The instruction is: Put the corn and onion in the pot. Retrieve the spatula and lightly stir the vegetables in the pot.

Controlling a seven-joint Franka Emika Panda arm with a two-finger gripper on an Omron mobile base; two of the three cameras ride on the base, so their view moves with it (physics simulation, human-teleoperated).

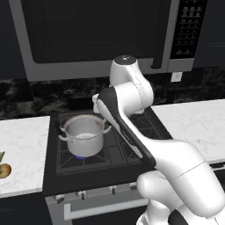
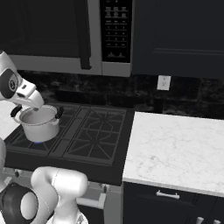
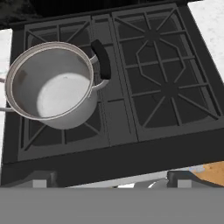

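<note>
Steel pot (image 1: 83, 137) on the left base camera sits on the front left burner of the black stove (image 1: 132, 165), a blue flame showing under its base, and I see nothing inside it. Far off on the left counter (image 1: 22, 149), right at the picture's left edge, lies the brown onion (image 1: 4, 170), with a green tip just above it that I take for the corn (image 1: 1, 155), though too little shows to be sure. My arm (image 1: 132, 132) bends up over the middle of the stove, just right of the pot; from here I cannot see the pincer.

From the right base camera, the pot (image 2: 38, 124) stands at the stove's left side, and the arm's white wrist (image 2: 27, 97) hangs just above its rim. The right counter (image 2: 175, 148) runs from the stove's right edge.

Looking down from the hand camera, I see the pot (image 3: 52, 87) on the left burner, dark handle (image 3: 103, 60) pointing toward the stove's (image 3: 166, 87) middle strip, bare shiny bottom inside. Both fingertips show at the bottom edge of this view, so I take the pincer as spread wide, holding nothing.
</note>
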